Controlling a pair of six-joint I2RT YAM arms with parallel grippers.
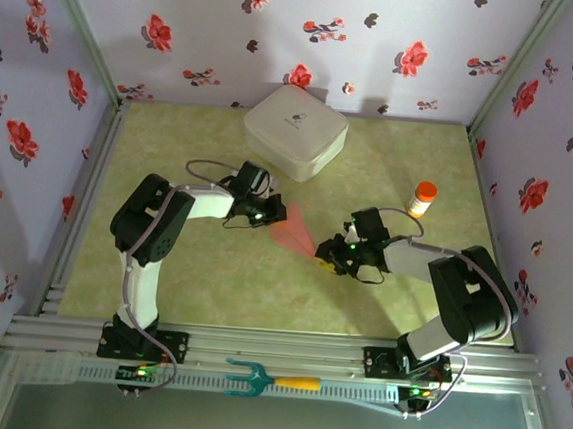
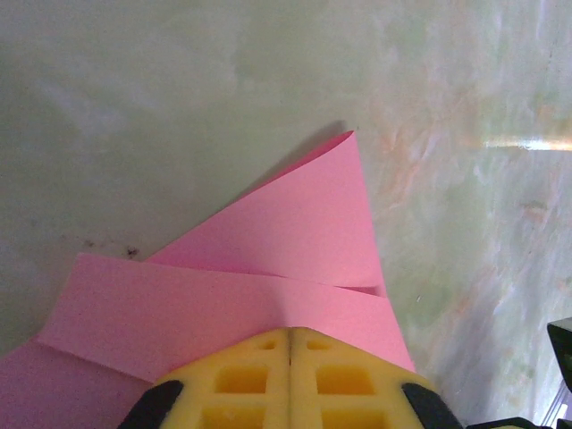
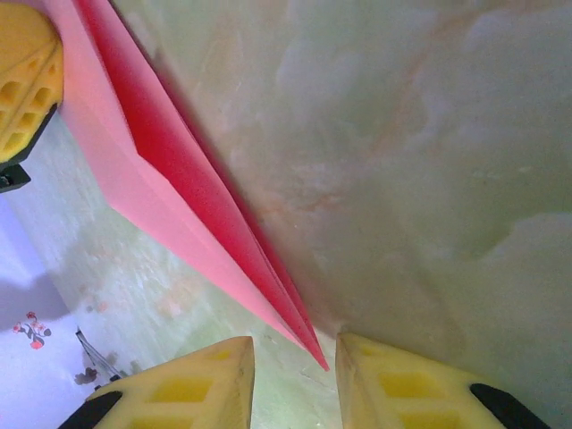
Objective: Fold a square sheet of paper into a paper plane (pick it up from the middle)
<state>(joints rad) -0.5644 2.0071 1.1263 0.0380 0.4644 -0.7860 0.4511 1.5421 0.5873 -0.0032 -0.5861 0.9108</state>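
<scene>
Paper plane (image 1: 295, 237) pinched at its wide tail by left gripper (image 2: 290, 338), jaws pressed together, pointed nose lying loose between narrowly parted right gripper (image 3: 295, 350), mid-table (image 1: 378, 313), white rounded box (image 1: 295, 132) at 12 o'clock, orange-capped bottle (image 1: 423, 198) at 2 o'clock.

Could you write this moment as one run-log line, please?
left pincer: shut on paper plane | right pincer: open, astride plane's pointed tip

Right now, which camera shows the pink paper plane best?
The top camera: the paper plane shows at full length, wide end to point. The left wrist camera sees its wide folded end up close; the right wrist camera sees its narrow point.
</scene>
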